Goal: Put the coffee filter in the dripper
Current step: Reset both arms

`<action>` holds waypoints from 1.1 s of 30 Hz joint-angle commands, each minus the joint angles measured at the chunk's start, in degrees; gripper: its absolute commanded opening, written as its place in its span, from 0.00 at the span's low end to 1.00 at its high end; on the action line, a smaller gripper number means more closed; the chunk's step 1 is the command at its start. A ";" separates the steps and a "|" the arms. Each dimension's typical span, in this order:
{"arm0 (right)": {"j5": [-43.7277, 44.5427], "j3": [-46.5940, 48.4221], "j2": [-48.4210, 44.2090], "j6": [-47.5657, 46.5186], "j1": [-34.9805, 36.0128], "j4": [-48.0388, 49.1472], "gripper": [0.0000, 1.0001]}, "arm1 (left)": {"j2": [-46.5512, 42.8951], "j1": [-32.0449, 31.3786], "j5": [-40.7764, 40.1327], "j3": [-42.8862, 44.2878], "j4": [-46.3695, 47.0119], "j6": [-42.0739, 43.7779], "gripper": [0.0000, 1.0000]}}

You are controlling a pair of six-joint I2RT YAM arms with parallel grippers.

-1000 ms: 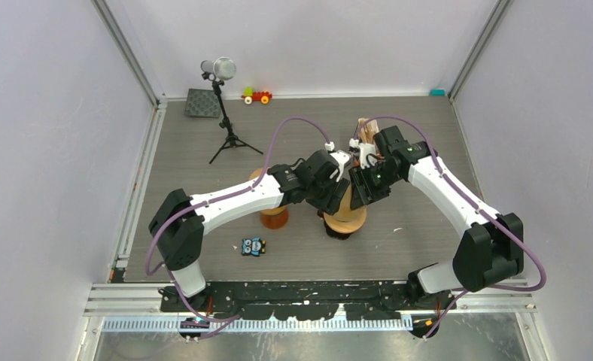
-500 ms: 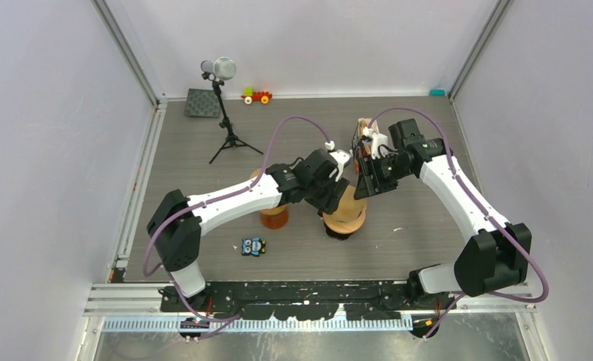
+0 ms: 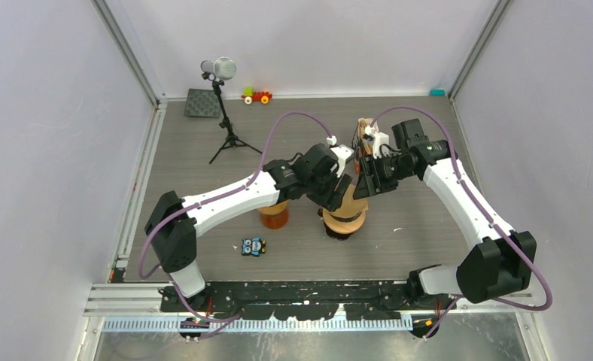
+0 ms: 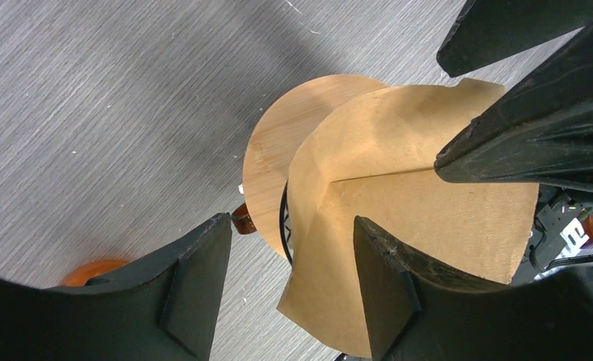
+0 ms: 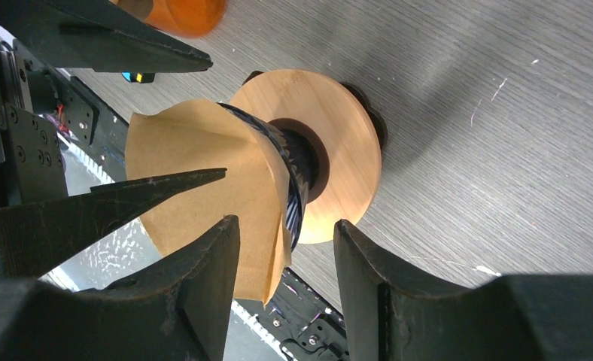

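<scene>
The brown paper coffee filter (image 4: 421,203) sits as an opened cone in the dripper, whose wooden collar (image 4: 275,150) shows beneath it. In the top view the dripper (image 3: 345,222) stands mid-table under both grippers. My left gripper (image 4: 290,289) hangs open over the filter's near edge; that edge lies in the gap, unpinched. My right gripper (image 5: 286,289) is open beside the filter (image 5: 203,150) and wooden collar (image 5: 339,143), and the paper's edge reaches in between its fingers. One finger of the left gripper (image 5: 105,203) lies across the filter in the right wrist view.
An orange cup (image 3: 274,216) stands just left of the dripper. A small blue toy (image 3: 253,247) lies nearer the arm bases. At the back are a microphone on a tripod (image 3: 220,71), a dark pad (image 3: 202,103), a toy car (image 3: 256,95) and a filter stack (image 3: 365,128).
My right gripper has risen a little and its jaws have widened. The left gripper has stayed over the filter.
</scene>
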 commanded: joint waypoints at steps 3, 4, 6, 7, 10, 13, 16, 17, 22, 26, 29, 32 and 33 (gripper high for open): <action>-1.97 1.95 -3.10 -0.44 -0.64 -0.76 0.54 | -3.33 -0.03 1.23 2.79 -0.10 1.98 0.63; -2.06 2.04 -3.35 -0.51 -0.77 -0.70 0.54 | -3.63 -0.02 1.03 2.85 -0.04 2.31 0.63; -2.34 2.24 -3.86 -0.70 -1.41 -0.68 0.55 | -4.17 -0.02 0.61 3.01 -0.04 3.10 0.63; -2.64 2.52 -4.01 -0.78 -2.08 -0.68 0.55 | -4.46 -0.09 0.42 3.13 -0.09 3.69 0.63; -3.66 3.89 -4.60 -1.05 -4.06 -0.57 0.55 | -5.79 -0.02 -0.26 3.84 -0.37 5.88 0.64; -4.77 5.45 -5.49 -0.10 -6.52 1.52 0.55 | -7.21 -0.01 -3.07 4.80 -0.71 8.14 0.64; -4.53 7.06 -6.21 1.61 -7.91 4.39 0.58 | -8.70 0.53 -5.13 6.12 -1.31 9.98 0.64; -3.99 7.63 -6.37 2.23 -7.93 5.37 0.58 | -9.20 1.04 -5.29 6.54 -1.52 10.16 0.65; 0.57 9.92 -7.70 3.33 -8.09 9.18 0.61 | -12.75 5.30 -3.94 7.21 -2.31 9.81 0.66; 5.85 10.70 -8.40 5.13 -8.06 11.65 0.69 | -17.18 10.22 -1.73 4.98 -1.23 8.62 0.67; 7.88 10.20 -8.90 5.48 -8.07 13.74 0.78 | -21.57 14.96 -0.18 1.37 0.88 7.77 0.68; 8.30 9.10 -9.27 6.32 -8.02 15.87 0.83 | -27.94 18.79 0.92 -3.28 3.91 7.77 0.70; 8.25 8.71 -9.27 6.51 -8.07 16.28 0.83 | -29.79 19.86 0.71 -4.79 4.54 7.81 0.73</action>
